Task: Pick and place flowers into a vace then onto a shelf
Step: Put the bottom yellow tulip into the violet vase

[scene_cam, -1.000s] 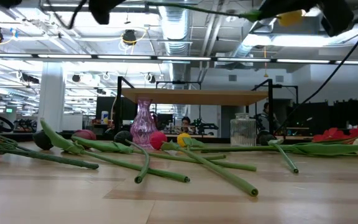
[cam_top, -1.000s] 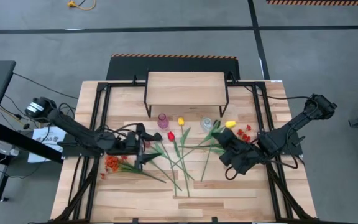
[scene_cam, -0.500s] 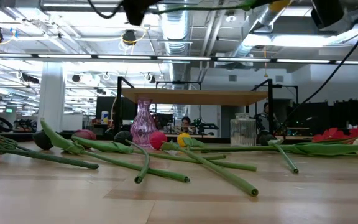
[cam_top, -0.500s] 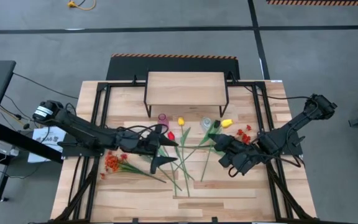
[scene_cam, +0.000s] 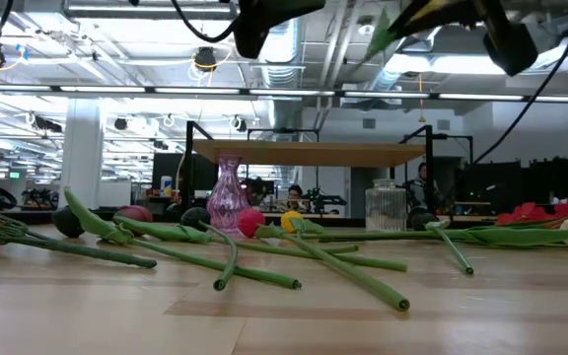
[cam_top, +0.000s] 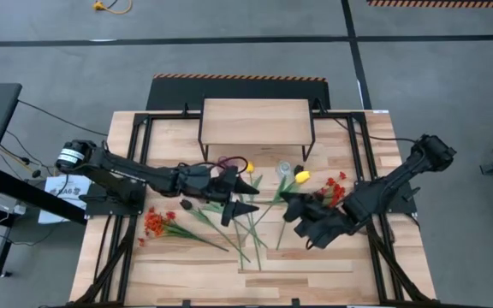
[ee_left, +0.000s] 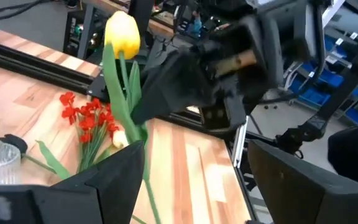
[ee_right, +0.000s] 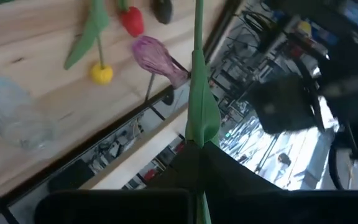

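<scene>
Reaching across the large plank tabletop (cam_top: 178,274), the left gripper (cam_top: 240,198) is hanging with its dark fingers spread wide and empty, pointing toward the right gripper (cam_top: 291,205), which is sitting clamped on the long green stem of a yellow-headed artificial tulip (cam_top: 301,177). That stem is running from the closed fingers up and away toward the low light-wood shelf on thin black legs (cam_top: 255,120), its head lifted clear of the boards. From the left gripper, the tulip is standing just ahead, roughly upright between the open fingers' line of approach, as the left wrist view is showing (ee_left: 122,34). The right arm is plainly the nearer. The ribbed clear glass vase (cam_top: 284,170) is waiting just beyond the flower's head, and the narrow pink glass vase (cam_top: 224,161) just beyond the left gripper.
</scene>
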### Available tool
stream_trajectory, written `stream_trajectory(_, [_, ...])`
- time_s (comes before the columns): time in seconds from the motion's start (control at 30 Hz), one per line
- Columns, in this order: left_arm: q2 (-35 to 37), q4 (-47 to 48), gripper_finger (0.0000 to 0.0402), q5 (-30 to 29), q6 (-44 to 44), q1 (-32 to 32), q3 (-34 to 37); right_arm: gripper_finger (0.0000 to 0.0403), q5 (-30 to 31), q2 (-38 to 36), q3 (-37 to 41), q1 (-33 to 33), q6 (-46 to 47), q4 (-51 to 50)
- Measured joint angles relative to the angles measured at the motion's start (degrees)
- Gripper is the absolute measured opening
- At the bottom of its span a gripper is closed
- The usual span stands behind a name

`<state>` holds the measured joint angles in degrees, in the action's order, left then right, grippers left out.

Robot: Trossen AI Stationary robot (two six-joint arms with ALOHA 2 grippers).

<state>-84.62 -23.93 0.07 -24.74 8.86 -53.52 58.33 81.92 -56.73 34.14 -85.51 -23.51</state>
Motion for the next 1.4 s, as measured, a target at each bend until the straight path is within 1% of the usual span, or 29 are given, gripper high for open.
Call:
stream_trajectory(0.1, [0.01,0.45,0.0275,0.20,-2.41,-0.31,0.00,0.0006,0.08,1.78,0.00,0.42,-3.57,1.35])
stream_trajectory(0.2, [0.02,2.50,0.0275,0.20,-4.14,-0.77,0.00,0.0006,0.07,2.82,0.02,0.99,-7.26,6.46])
stream_trajectory(0.37, [0.02,3.66,0.0275,0.98,-4.63,-1.00,0.00,0.0006,0.08,2.71,0.00,1.91,-14.74,14.27])
stream_trajectory(0.5, [0.02,4.13,0.0275,1.57,-4.17,-0.96,0.00,0.0006,-0.02,1.56,-0.04,2.15,-16.95,17.08])
stream_trajectory(0.73, [0.04,5.15,0.0275,7.62,-2.92,-1.37,0.00,0.0006,-1.05,1.32,0.00,1.96,-20.15,17.50])
stream_trajectory(0.87, [0.04,6.62,0.0275,7.26,-2.83,-1.37,0.02,0.0006,-2.80,1.32,0.00,1.71,-22.26,19.05])
stream_trajectory(1.07, [0.04,7.40,0.0275,3.49,-3.18,-1.41,0.04,0.0006,-3.21,1.32,0.00,1.33,-22.97,23.05])
stream_trajectory(1.27, [0.04,6.92,0.0275,2.10,-5.72,-1.50,0.04,0.0006,-6.34,1.32,0.00,-0.81,-22.96,23.17])
stream_trajectory(1.4, [0.04,7.11,0.0275,2.10,-5.86,-1.48,0.04,0.0006,-6.47,1.32,0.00,-2.67,-22.84,23.17])
